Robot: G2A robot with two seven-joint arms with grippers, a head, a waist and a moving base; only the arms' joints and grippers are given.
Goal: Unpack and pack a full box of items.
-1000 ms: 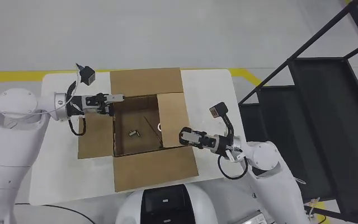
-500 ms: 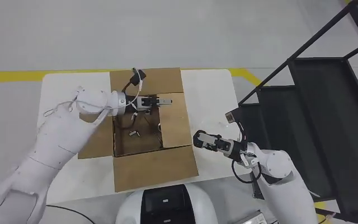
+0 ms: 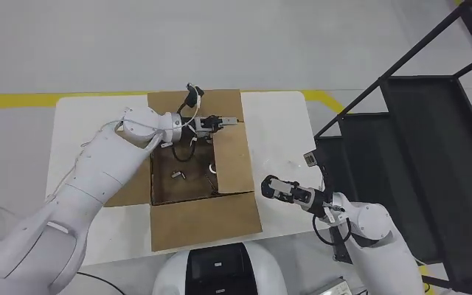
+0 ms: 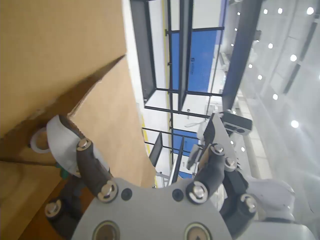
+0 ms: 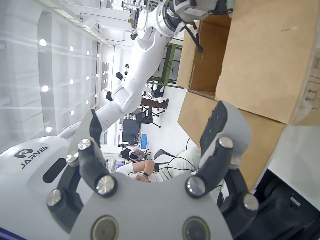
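Note:
An open cardboard box (image 3: 199,221) with its flaps spread out sits in the middle of the white table (image 3: 276,125). On its floor lie a small dark item (image 3: 177,175) and a white ring (image 3: 212,168). My left gripper (image 3: 228,120) (image 4: 135,131) reaches across the box's far edge to the far corner of the right flap (image 3: 230,158) (image 4: 105,116). It is open, and one finger (image 4: 62,136) rests against the flap's edge. My right gripper (image 3: 267,187) (image 5: 155,118) hovers open and empty over the table, just right of the box (image 5: 260,58).
A black metal stair frame (image 3: 398,140) stands off the table's right side. Bare table lies right of the box and along the left edge (image 3: 74,147). A yellow floor line (image 3: 29,99) runs behind the table.
My left arm swung from the box's left side across its far edge to the right flap's corner. My right gripper drew back from the right flap toward the table's right side.

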